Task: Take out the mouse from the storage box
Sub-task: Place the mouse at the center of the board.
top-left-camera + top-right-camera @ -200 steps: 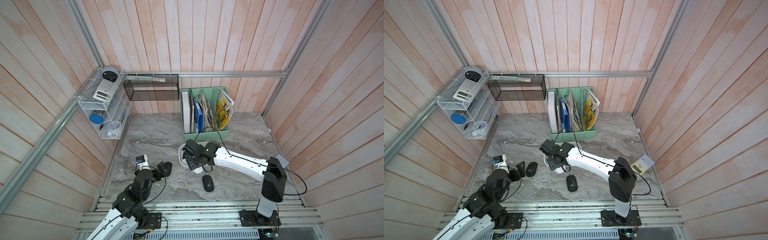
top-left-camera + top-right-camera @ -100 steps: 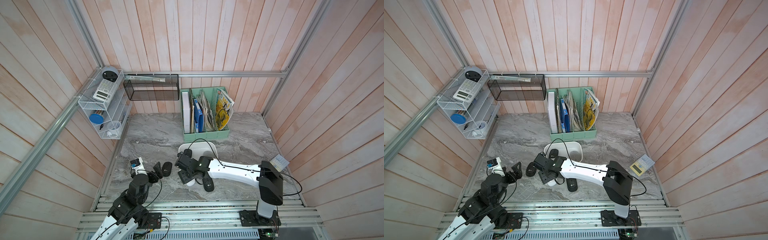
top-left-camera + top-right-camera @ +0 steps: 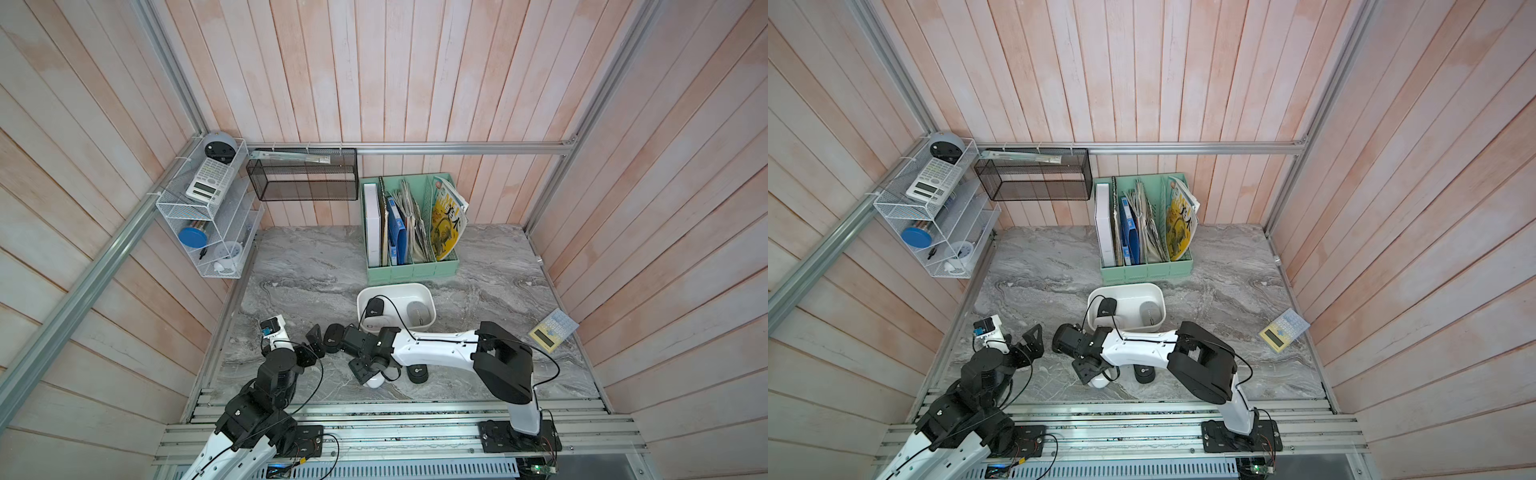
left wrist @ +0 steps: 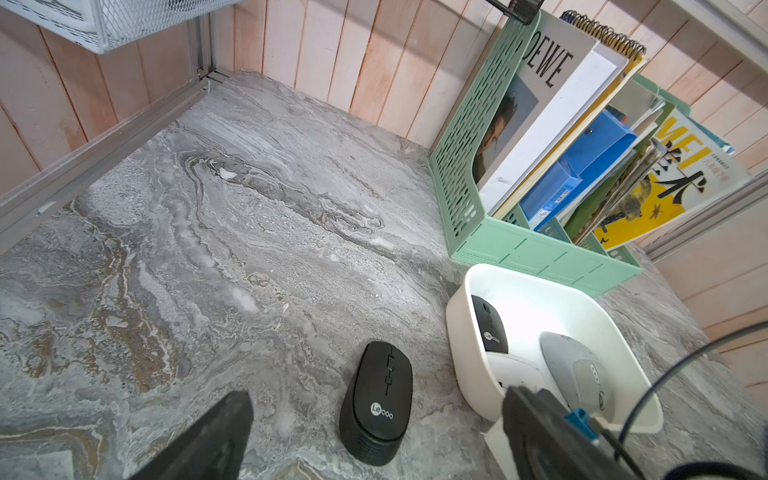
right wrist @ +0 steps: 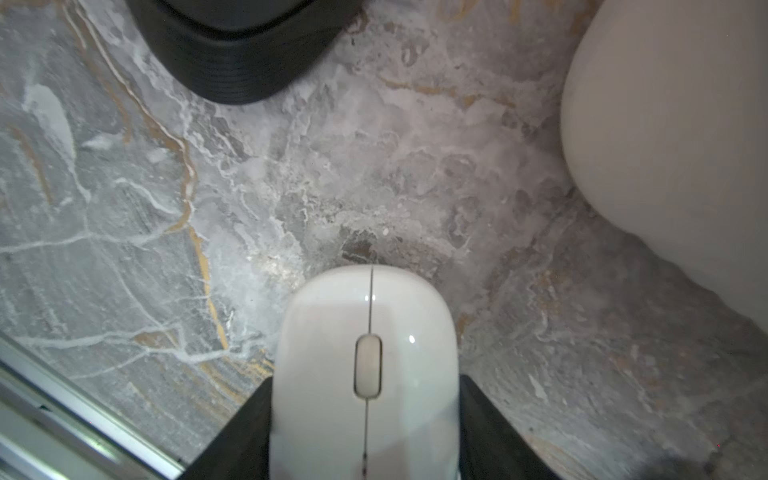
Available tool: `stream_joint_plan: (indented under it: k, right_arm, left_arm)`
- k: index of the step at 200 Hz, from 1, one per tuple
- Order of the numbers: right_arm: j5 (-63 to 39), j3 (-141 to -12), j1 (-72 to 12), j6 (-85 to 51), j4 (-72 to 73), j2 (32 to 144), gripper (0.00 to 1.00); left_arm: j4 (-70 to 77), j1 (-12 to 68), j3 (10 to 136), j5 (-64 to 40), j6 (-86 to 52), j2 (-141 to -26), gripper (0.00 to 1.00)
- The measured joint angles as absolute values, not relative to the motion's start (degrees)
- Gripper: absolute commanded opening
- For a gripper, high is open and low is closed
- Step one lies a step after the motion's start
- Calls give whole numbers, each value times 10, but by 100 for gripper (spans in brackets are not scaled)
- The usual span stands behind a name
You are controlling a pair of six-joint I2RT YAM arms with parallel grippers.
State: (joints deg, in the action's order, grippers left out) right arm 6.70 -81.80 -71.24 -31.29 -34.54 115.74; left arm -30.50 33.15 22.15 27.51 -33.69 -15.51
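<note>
Found the right gripper [image 5: 365, 415] clamped on the white mouse [image 5: 365, 357], with a black finger [image 5: 245, 432] against each flank and the wheel end pointing away from the wrist. Placed the white mouse [image 3: 372, 381] outside the storage box [image 3: 397, 286], at about 6 o'clock from it, low over the marble table [image 3: 299, 266] near the front rail. Could not tell whether resting on the marble or held just clear of it.

Saw the left gripper [image 3: 312, 344] spread wide and holding nothing, at about 8 o'clock from the storage box. Spotted a black mouse [image 4: 378, 403] flat on the marble just beyond those fingertips, touched by neither.

Counted three more mice inside the storage box: a boxed black mouse [image 3: 375, 306] on the 9 o'clock side, propped on a pale mouse [image 4: 513, 370] beneath, and a grey mouse [image 3: 417, 314] on the 3 o'clock side.

Noted a second black mouse [image 3: 417, 372] on the marble at about 5 o'clock from the box, partly under the right arm [image 3: 436, 349]. Noted the mint-green file organizer [image 3: 411, 270] at 12 o'clock, just behind the box, and a calculator [image 3: 552, 330] at 3 o'clock, well apart, near the wall.
</note>
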Motion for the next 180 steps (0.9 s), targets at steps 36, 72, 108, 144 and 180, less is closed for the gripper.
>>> stream_joint_plan:
  k: [36,72,108,144,180]
  right_arm:
    - [67,-839,-712,-313,-346,1177,65]
    - [70,-848,-712,-313,-347,1183,75]
    - [77,-848,-712,-314,-347,1183,81]
    - [82,-848,-712,-314,-348,1183,84]
    - [100,-838,-712,-312,-356,1152,85]
  left_arm:
    - [-305,331,222,275,-337,-155,100]
    - [-305,331,222,275,-337,-155,100]
    - [-305,331,222,275,-337,-155,100]
    - [-305,331,222,275,-337,-156,100]
    - [-304,331,222,275,-337,-164,100]
